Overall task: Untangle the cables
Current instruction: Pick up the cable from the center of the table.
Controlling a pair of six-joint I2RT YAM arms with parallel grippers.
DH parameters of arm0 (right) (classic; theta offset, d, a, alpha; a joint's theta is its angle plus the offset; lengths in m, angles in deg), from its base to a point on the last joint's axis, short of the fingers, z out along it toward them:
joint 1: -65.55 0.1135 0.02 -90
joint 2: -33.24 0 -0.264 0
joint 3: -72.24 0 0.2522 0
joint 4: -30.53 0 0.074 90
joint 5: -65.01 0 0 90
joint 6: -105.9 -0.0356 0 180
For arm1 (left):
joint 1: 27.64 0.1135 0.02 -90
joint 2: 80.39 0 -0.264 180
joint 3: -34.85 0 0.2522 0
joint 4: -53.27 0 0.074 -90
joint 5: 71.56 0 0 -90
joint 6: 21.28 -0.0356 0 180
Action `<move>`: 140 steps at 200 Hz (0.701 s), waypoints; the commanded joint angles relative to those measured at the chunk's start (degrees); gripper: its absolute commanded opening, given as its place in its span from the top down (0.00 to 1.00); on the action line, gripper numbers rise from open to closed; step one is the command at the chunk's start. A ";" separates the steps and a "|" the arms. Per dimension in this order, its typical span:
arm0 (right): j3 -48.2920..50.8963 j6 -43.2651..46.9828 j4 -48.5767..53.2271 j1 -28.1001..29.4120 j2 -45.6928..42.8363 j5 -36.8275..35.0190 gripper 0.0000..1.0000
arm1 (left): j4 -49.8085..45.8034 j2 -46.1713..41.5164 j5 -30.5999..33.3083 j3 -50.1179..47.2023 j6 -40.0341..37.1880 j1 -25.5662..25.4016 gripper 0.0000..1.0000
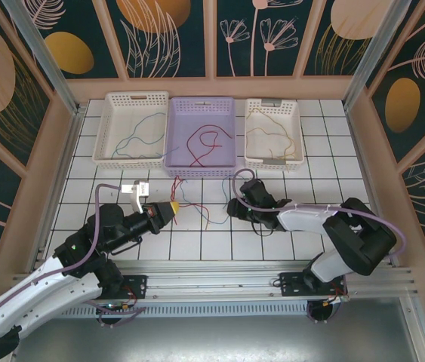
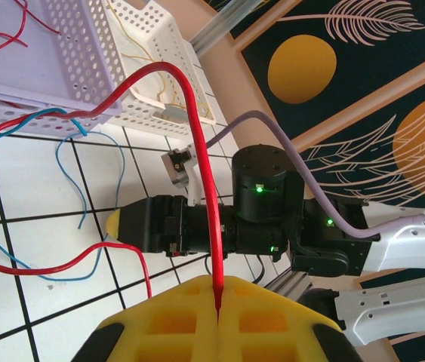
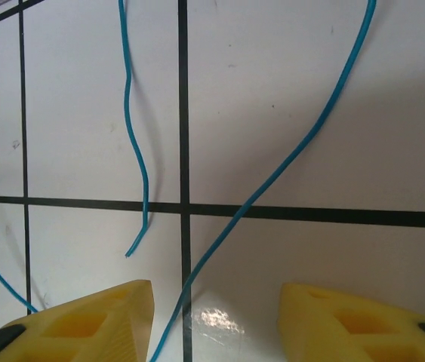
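Table (image 1: 325, 200): white tile, black grid lines. Three baskets in a row along the far edge: white basket (image 1: 137, 96) on the left touching the lilac basket (image 1: 201, 100), second white basket (image 1: 272, 102) just beside on the right. On the bare tiles in front of me, a loose blue cable (image 3: 303, 147) crosses a red cable (image 2: 199, 151), which has one end lifted off the tiles.

Right wrist view: the blue cable (image 3: 272, 170) leaves the frame at 1 o'clock and at 6, between the fingers (image 3: 91, 320) of the right gripper (image 3: 216, 296), both cropped at the bottom. Left wrist view: the red cable (image 2: 201, 151) vanishes into the seam of the left gripper (image 2: 218, 313) (its end hidden), and the lilac basket (image 2: 69, 60) is cut at 11 o'clock. From above, crossings among the loose cables (image 1: 193, 204) are too thin to trace.
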 commanded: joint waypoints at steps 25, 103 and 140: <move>-6.16 0.05 -2.63 0.92 10.32 -2.20 0.55 | 1.75 -1.13 0.15 0.48 0.08 0.12 1.00; -10.69 1.60 3.37 1.14 15.22 -6.36 0.80 | 0.56 -2.49 -0.01 0.22 0.34 0.13 1.00; -10.93 2.31 5.19 1.14 13.44 -8.54 0.98 | -0.16 -2.93 -0.07 0.15 0.33 0.07 1.00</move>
